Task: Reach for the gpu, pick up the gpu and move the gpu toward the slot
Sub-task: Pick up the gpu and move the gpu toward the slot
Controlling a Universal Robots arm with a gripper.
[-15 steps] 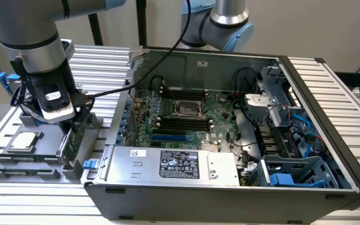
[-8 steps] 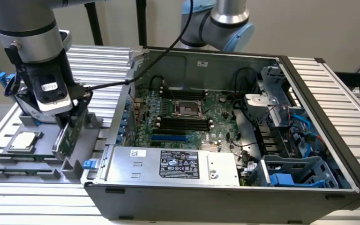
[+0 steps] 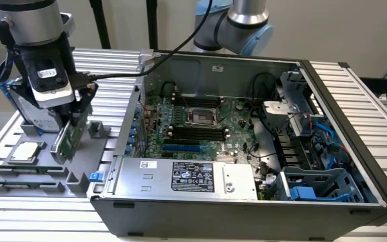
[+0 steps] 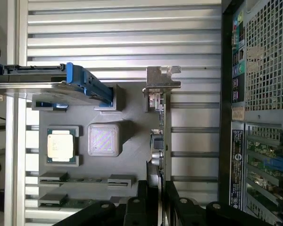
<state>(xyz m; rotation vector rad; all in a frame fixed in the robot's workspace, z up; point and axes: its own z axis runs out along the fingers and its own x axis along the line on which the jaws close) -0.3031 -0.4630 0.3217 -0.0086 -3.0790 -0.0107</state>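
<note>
The tool [image 3: 73, 122] is clenched on the gpu [image 3: 65, 143], gripping the card at its upper edge. In the wrist view a black finger [image 4: 144, 200] sits on each face of the thin board [image 4: 161, 141], and the silver bracket [image 4: 161, 83] marks the end of the card farthest from the tool.

The gpu stands on edge, slightly tilted, over the grey tray [image 3: 79, 166] at the exterior view's left. It is just beside the case [image 3: 247, 217] but still outside it. Whether its lower edge still touches the tray or hangs just clear of it, I cannot tell.

The tray lies on the slatted metal desk [image 3: 365, 96]. On it:
- The chip [image 3: 26, 151] lies flat in a square pocket.
- Two memory sticks [image 3: 29, 169] lie in long grooves near the chip.
- The drive [image 4: 52, 88] with blue rails stands on edge at the back.

In the wrist view, a grey square block [image 4: 104, 140] sits between the chip and the gpu.

The case lies open on its side, with the green motherboard [image 3: 200, 126] facing up. The blue slot [image 3: 182, 149] is on that board, well apart from the gpu, with the case wall between them. A silver power supply [image 3: 187, 176] fills the near corner of the case.
</note>
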